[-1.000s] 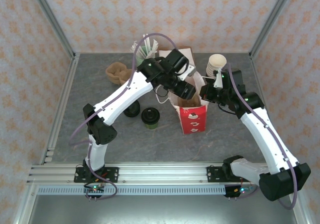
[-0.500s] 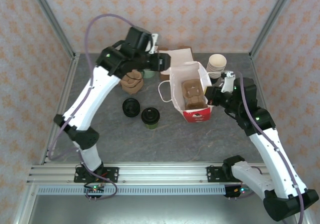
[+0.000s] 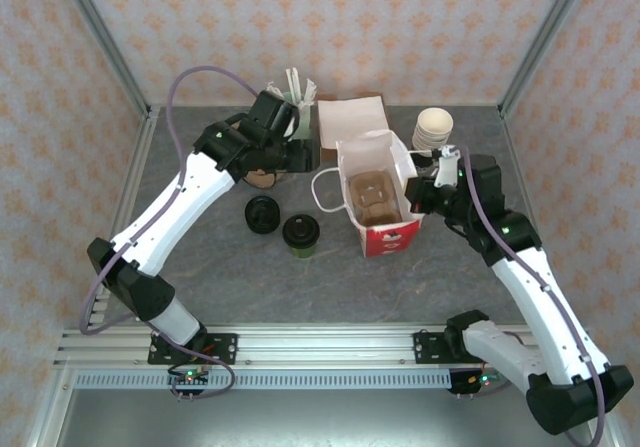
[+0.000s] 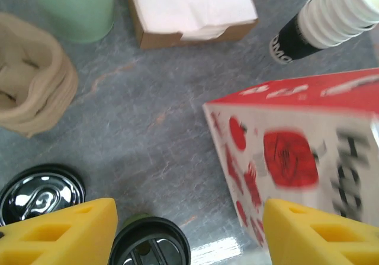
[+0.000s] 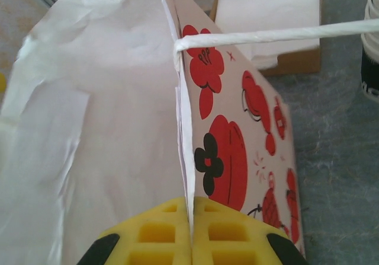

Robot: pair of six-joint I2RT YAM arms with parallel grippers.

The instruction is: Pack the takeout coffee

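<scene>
Since a second ago the left gripper point(image 3: 308, 155) has left the mouth of the red bag point(image 3: 392, 237), swung out to the left, and now hangs with its yellow fingers point(image 4: 59, 235) spread and holding nothing, above the table between the napkin box point(image 3: 350, 122) and a loose black lid point(image 3: 263, 214). The bag now stands with its mouth wide open and a brown cardboard carrier point(image 3: 372, 195) lying inside. The right gripper point(image 5: 190, 217) stays pinched shut on the bag's right wall. The takeout coffee point(image 3: 300, 233) has not moved: it stands upright on the table, left of the bag and just beside the loose lid. In the left wrist view, black letters on the bag point(image 4: 296, 152) and white ones on the stacked cups' point(image 4: 337, 16) dark sleeve are too blurred to read, perhaps an "H" on the bag.
</scene>
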